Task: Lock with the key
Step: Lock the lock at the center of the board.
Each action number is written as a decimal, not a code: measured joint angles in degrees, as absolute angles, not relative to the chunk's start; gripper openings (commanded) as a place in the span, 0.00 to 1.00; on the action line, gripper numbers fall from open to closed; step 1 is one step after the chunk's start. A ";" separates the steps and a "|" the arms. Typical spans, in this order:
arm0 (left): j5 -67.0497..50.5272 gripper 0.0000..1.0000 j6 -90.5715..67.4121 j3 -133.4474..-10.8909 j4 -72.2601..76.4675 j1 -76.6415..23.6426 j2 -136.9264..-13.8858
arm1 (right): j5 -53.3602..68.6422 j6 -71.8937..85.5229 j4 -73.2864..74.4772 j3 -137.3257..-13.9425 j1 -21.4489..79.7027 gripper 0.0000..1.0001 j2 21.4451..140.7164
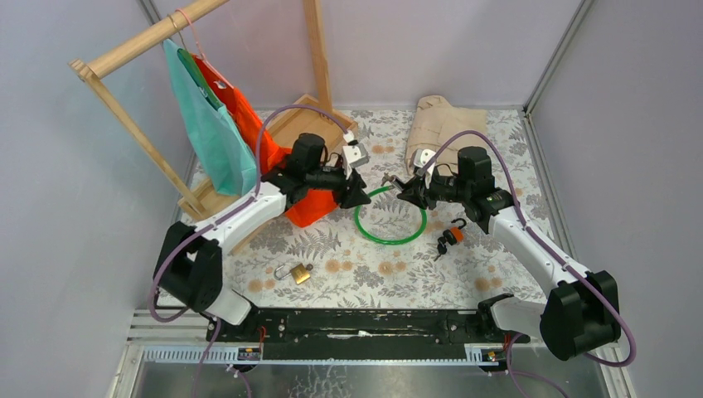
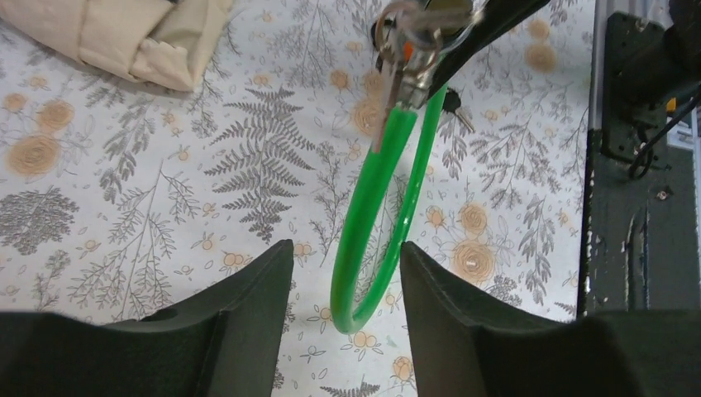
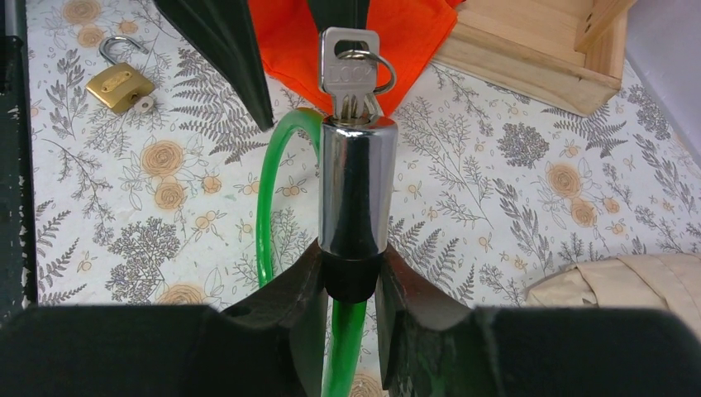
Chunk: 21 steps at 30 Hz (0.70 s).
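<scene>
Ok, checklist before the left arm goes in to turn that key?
1. Silver key seated in chrome lock cylinder: ok.
2. Right fingers clamped on the cylinder's dark end: ok.
3. Left fingers open: ok.
4. Left fingers around the key: not ok, short of it.
5. Green cable end latched in cylinder: cannot tell.

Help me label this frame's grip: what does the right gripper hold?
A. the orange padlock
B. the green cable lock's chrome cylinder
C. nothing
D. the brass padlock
B: the right gripper is closed on the chrome cylinder, with the key in its top.
</scene>
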State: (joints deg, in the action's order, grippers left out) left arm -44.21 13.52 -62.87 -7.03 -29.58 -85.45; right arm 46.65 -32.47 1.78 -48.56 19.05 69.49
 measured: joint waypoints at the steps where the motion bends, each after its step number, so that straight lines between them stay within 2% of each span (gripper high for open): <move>1: -44.60 0.50 14.61 -62.87 -7.01 -29.58 -86.28 | 46.83 -32.56 1.89 -48.56 19.05 0.00 69.49; 5: -46.35 0.39 18.39 -63.07 -7.03 -29.58 -89.84 | 47.53 -32.71 1.91 -48.56 19.05 0.00 69.52; 12: -49.93 0.02 20.12 -63.75 -7.22 -29.65 -92.29 | 47.51 -32.69 1.61 -48.58 18.92 0.00 70.04; 21: -47.42 0.00 15.33 -63.18 -5.02 -32.12 -92.40 | 47.66 -30.30 -0.32 -48.58 18.57 0.00 71.75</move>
State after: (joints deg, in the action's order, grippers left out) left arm -47.42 15.33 -63.18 -5.02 -32.12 -92.40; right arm 47.66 -30.30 -0.32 -48.58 18.57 71.75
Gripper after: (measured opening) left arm 0.157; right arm 0.304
